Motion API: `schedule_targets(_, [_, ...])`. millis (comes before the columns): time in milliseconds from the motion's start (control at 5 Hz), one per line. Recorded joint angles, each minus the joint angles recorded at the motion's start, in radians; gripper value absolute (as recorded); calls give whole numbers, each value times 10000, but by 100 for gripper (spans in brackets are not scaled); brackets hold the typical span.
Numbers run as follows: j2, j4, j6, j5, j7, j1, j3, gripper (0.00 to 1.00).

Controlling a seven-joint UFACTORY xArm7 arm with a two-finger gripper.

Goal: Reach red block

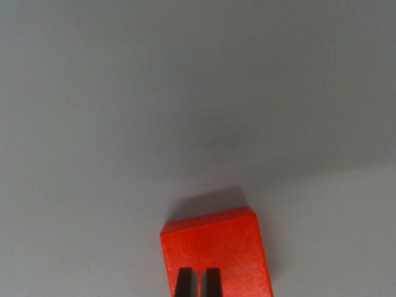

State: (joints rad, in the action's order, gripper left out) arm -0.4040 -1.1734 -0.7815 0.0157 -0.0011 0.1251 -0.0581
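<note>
The red block [216, 247] lies on a plain grey surface at the bottom middle of the wrist view, its lower part cut off by the frame edge. My gripper [198, 283] hangs directly over the block's near half. Only its two dark fingertips [184, 283] show, at the bottom edge. They stand close together with just a thin slit of red between them and hold nothing. I cannot tell whether the tips touch the block's top face.
The grey surface [198, 93] fills the rest of the view. A soft shadow darkens it just behind the block.
</note>
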Motion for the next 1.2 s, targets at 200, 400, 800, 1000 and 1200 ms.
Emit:
schedule_targets(200, [0,0,0,0,0,0,0,0])
schedule_targets(400, [-114,102,209,-3,3,31,-27,0])
schedule_targets(800, [-198,178,364,-4,5,54,-47,0])
schedule_targets(1000, [-198,178,364,-4,5,54,-47,0])
schedule_targets(1200, [-249,224,457,-6,6,67,-59,0])
